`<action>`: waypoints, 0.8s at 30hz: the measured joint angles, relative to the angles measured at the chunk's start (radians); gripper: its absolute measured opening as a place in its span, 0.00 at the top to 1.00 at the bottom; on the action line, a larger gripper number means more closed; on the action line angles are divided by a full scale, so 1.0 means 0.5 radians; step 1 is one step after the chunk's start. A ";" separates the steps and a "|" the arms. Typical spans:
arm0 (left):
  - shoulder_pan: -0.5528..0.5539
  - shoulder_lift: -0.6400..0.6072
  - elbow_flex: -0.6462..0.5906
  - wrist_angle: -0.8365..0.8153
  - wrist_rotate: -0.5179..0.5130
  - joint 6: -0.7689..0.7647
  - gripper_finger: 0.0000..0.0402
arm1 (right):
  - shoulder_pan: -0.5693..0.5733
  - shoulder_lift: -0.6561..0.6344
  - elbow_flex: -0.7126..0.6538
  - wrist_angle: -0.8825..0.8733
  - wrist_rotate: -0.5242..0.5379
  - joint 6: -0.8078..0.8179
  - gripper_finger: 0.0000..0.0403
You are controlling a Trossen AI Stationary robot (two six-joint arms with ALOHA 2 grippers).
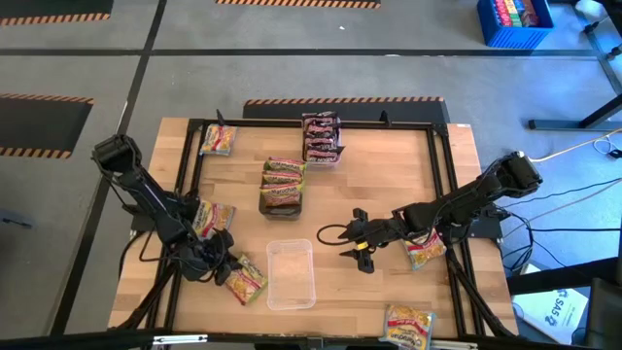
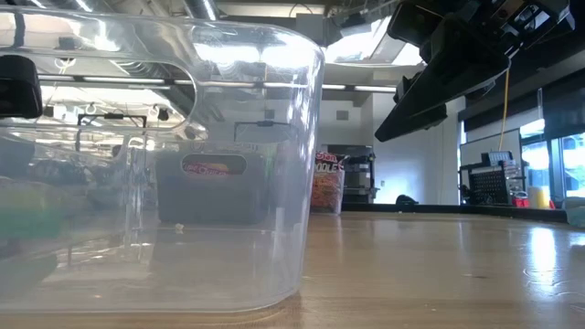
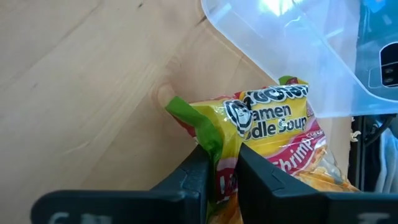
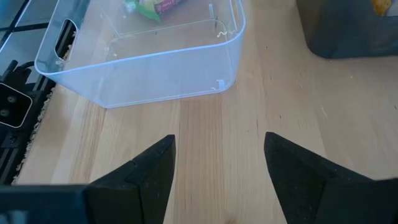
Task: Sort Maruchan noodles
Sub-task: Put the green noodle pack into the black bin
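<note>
At the table's left front, the left gripper (image 3: 217, 171) pinches the crimped end of a yellow-pink shrimp packet (image 3: 273, 134) lying just beside the clear tray (image 1: 291, 274). To do this well, it should keep the pinch firm, lift straight up until the packet clears the tray's rim, then carry it over. Right of the tray, the right gripper (image 4: 217, 168) waits above bare wood, fingers spread and empty.
</note>
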 joint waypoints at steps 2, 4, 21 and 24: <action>0.000 0.000 0.000 0.001 -0.002 0.004 0.87 | 0.000 0.000 0.000 0.001 0.000 0.000 0.44; 0.000 0.000 0.000 0.001 -0.012 0.039 0.87 | 0.000 0.000 0.000 0.002 0.000 0.000 0.44; 0.001 -0.080 0.237 -0.358 -0.114 0.408 0.96 | 0.000 -0.002 0.065 0.012 -0.004 -0.058 0.44; 0.000 -0.140 0.356 -0.629 -0.150 0.381 0.97 | -0.001 -0.035 0.140 -0.162 0.037 -0.166 0.44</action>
